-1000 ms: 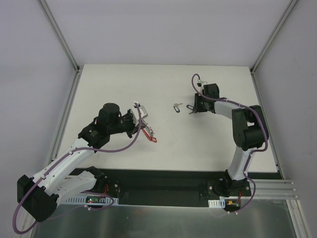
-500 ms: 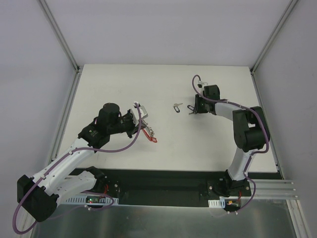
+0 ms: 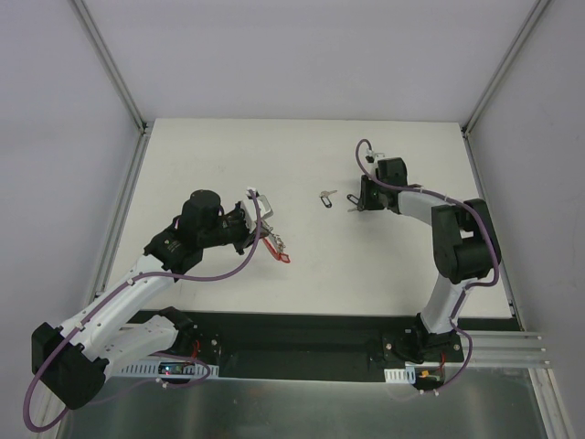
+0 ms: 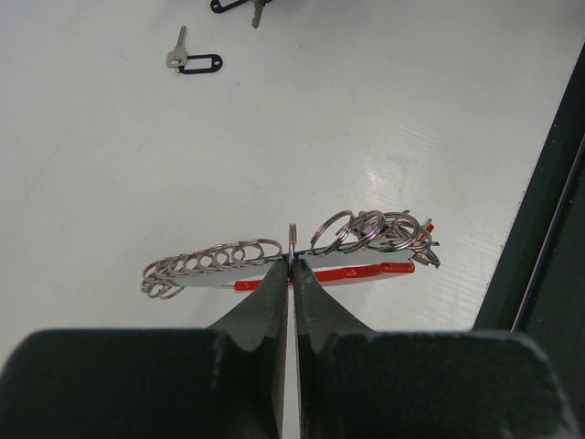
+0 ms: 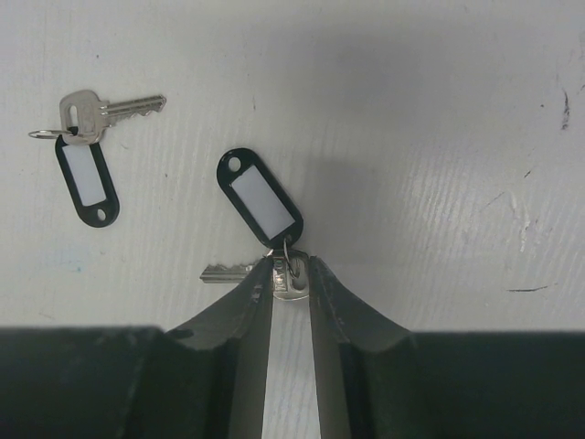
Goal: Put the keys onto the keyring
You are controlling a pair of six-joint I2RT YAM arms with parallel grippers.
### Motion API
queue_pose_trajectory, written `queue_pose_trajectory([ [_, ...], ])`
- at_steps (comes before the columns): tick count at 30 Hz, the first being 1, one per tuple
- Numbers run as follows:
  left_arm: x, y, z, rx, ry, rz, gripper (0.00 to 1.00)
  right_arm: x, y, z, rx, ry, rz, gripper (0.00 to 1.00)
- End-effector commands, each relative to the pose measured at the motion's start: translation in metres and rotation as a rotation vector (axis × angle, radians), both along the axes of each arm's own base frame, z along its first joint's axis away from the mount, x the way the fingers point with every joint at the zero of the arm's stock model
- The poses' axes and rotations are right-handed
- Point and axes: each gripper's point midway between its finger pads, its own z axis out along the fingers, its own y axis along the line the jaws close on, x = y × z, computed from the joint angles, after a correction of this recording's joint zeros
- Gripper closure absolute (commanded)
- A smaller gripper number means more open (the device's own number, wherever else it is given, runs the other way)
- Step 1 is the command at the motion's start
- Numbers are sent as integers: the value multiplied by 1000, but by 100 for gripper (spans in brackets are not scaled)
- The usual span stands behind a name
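Keyring (image 4: 361,272) is pinched between jaws of closed left gripper (image 4: 292,267); right gripper (image 5: 291,270), nearly closed, clamps head of black-tagged key (image 5: 265,208).

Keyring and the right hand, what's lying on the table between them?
One loose key with a black-rimmed tag, nearer the right hand; the rest is bare table, shown in the top view.

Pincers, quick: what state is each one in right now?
Left pincer: shut on the keyring.
Right pincer: shut on a key.
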Motion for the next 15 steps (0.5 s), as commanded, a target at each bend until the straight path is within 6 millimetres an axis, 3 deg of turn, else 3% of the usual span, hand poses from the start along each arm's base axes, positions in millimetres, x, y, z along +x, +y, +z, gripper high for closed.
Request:
queue_pose_trajectory([
  [1,0,-4,15,-47,-31,-19,100,6,0,22,17,-61,-15,76],
  [7,0,-4,16,-47,-31,-20,100,4,-1,16,18,-49,-17,84],
  [15,0,-5,15,-47,-27,-21,100,2,-3,11,14,-37,-27,84],
])
